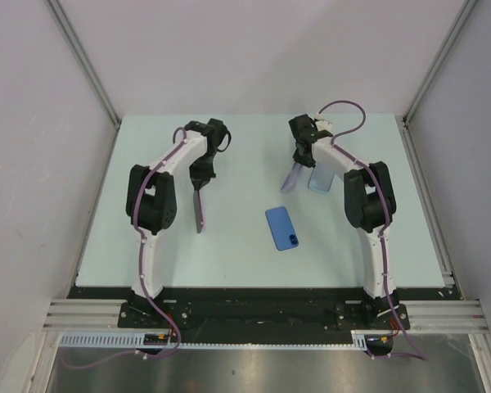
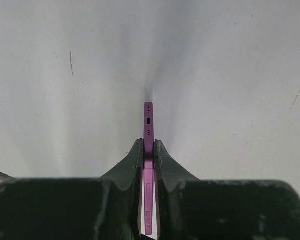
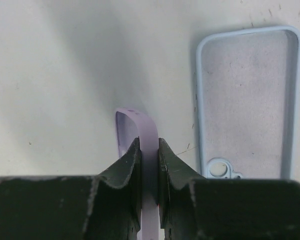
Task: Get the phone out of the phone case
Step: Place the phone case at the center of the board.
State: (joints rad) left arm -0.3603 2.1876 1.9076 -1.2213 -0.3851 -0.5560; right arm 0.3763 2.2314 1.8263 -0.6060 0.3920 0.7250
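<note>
Evidently the separation is done: above the pale green table [image 1: 229, 262], the left gripper [image 2: 148, 147], left of centre in the top view, is clamped on the slim purple phone [image 2: 148, 125], held edge-on so its flat faces meet the pads. The right gripper [image 3: 149, 145], upper right, pinches one wall of the empty soft lilac case [image 3: 140, 117], well apart from that phone. A blue phone [image 1: 282, 228] lies flat at centre, and a clear light-blue case [image 3: 245, 100] lies beside the lilac one, likely an already parted pair
</note>
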